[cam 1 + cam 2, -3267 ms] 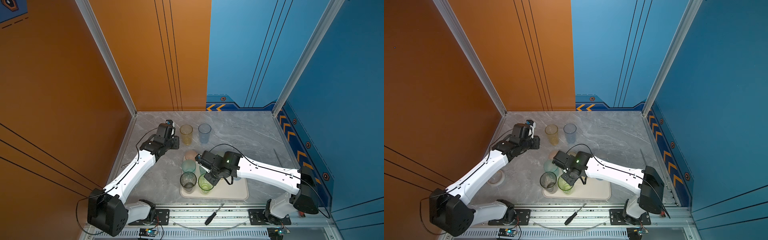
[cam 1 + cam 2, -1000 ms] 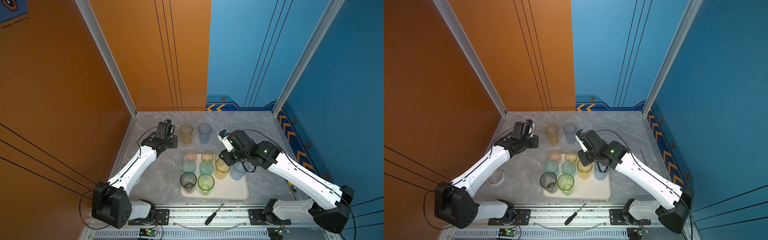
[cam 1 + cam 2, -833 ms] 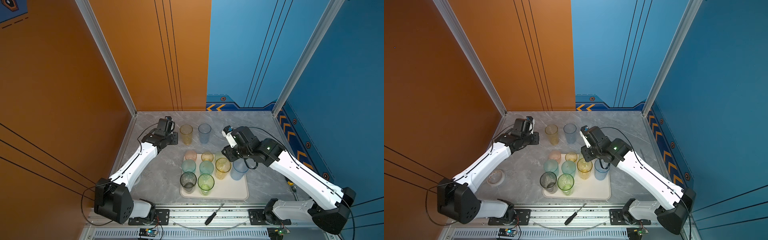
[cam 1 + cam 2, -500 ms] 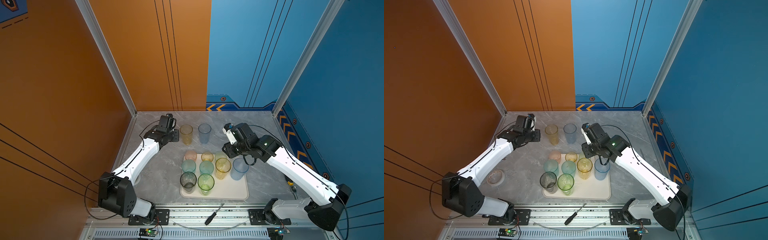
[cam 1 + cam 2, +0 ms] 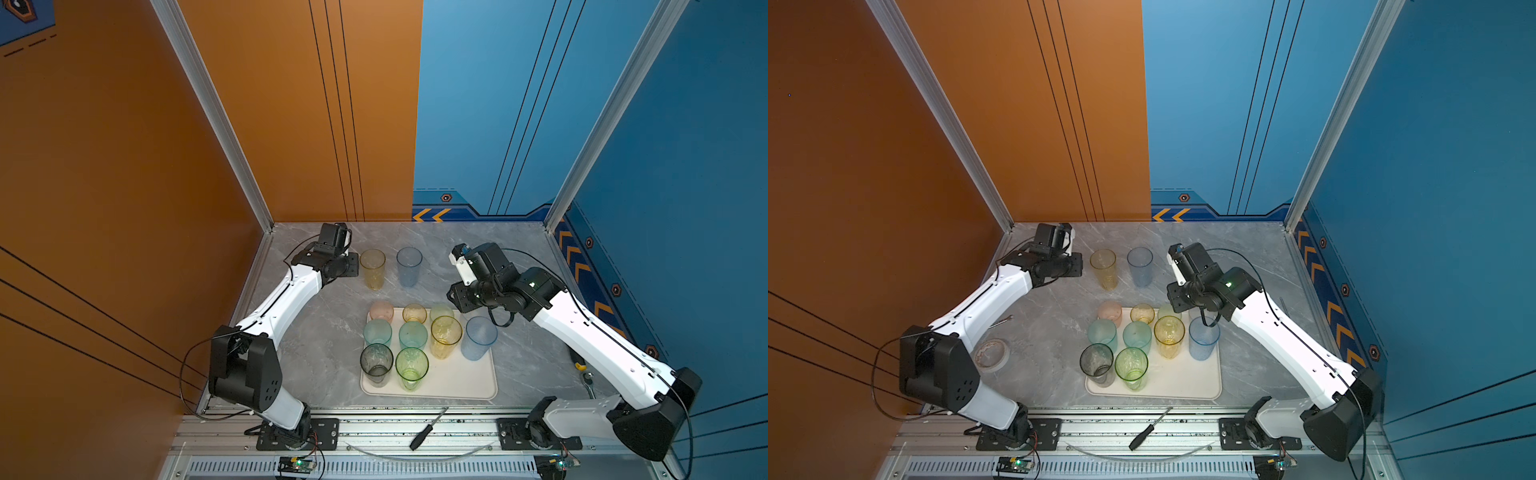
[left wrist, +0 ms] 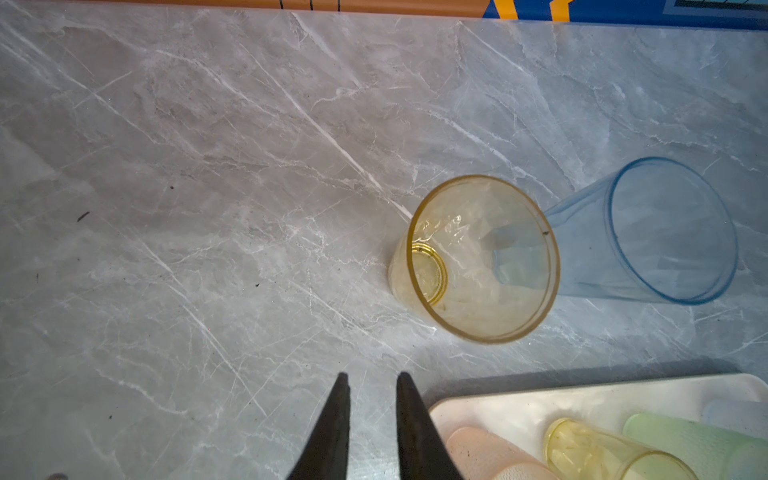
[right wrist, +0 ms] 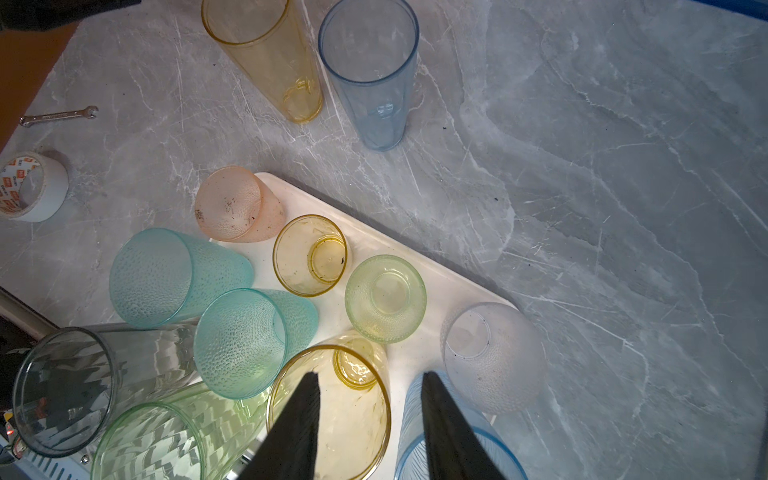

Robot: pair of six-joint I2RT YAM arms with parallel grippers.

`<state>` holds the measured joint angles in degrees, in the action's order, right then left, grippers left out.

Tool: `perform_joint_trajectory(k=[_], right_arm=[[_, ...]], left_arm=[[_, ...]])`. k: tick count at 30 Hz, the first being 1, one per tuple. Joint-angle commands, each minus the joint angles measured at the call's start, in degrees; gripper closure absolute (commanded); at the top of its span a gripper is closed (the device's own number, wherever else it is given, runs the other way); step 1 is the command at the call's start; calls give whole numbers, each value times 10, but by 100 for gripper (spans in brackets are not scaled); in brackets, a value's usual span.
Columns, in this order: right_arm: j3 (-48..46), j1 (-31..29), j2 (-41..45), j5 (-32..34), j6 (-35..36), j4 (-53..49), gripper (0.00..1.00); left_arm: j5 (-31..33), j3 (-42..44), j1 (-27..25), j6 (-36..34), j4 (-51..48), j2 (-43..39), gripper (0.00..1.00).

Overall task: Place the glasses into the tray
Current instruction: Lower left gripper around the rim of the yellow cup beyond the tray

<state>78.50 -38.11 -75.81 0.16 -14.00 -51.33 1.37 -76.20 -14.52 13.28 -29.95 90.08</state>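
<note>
Right, you've twelve translucent tinted glasses (image 5: 377, 332): ten on one cream tray (image 5: 457, 384), yellow glass (image 5: 372, 269) and blue glass (image 5: 409, 268) farther off; left gripper (image 6: 372, 375) barely parted, right gripper (image 7: 370, 375) half-open, both empty.

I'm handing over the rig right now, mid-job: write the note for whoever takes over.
Left gripper: narrowly open, empty, beside the tall yellow glass.
Right gripper: open, empty, above the glasses in the tray.
The tall yellow glass and tall blue glass stand on the table behind the tray.
Done: all other glasses are in the tray.
To do: move those two in.
</note>
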Motion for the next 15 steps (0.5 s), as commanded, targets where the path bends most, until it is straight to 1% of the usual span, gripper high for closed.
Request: perform_joint_trajectory(k=[1,5,15], right_arm=[[17,4,-12,-5,-6,11,60],[24,6,-21,-5,-5,10,60],[39,14,-36,-10,-1,11,60]], left_arm=[[-30,-35,10,-13,-7,23,77],[-49,-67,13,-22,-11,58,77],[-64,-128,12,-35,-27,122,77]])
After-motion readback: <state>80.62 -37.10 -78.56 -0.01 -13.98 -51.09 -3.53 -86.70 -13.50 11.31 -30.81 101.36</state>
